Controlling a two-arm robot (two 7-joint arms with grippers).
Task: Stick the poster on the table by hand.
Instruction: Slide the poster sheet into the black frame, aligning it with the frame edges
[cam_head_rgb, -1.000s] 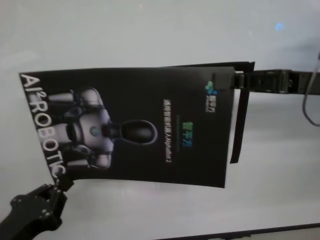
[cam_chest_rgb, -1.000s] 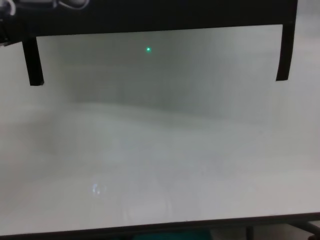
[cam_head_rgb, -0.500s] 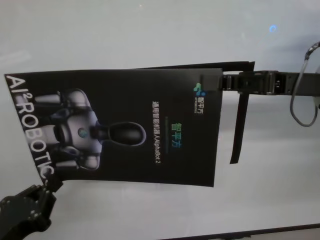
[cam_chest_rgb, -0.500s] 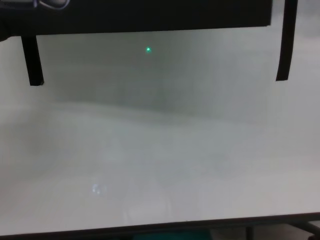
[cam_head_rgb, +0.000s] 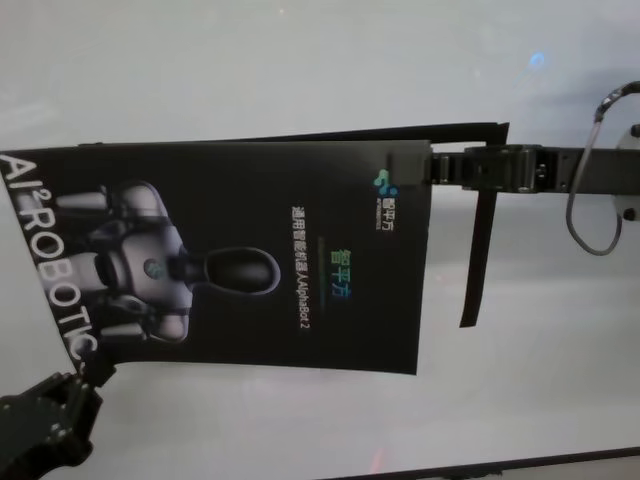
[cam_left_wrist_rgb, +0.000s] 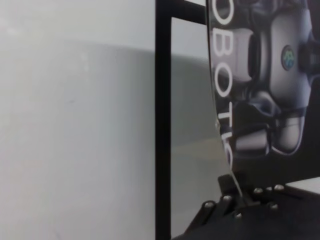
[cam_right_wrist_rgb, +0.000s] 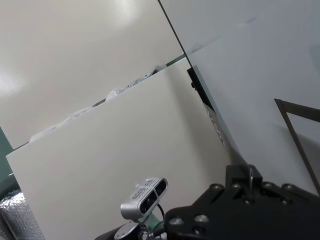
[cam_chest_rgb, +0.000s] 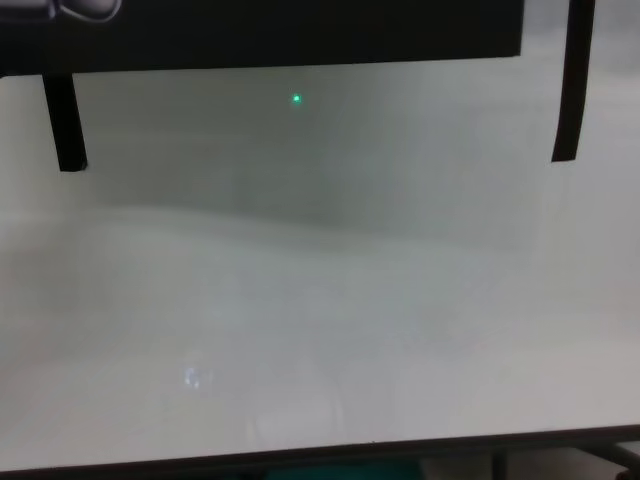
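The big, thin, bendy poster (cam_head_rgb: 230, 260) hangs over the white worktop (cam_head_rgb: 300, 70), with the left pincer (cam_head_rgb: 100, 372) pinching its near corner and the right pincer (cam_head_rgb: 432, 167) pinching the far edge, the best holding spots.

The black segmented left gripper (cam_head_rgb: 95, 372) sits low at the robot's near left, its fingers pinched together on a sheet corner. The slim black right gripper (cam_head_rgb: 432, 165) reaches in level from the far right, fingers likewise clamped on an edge, a grey cable looping off its wrist.
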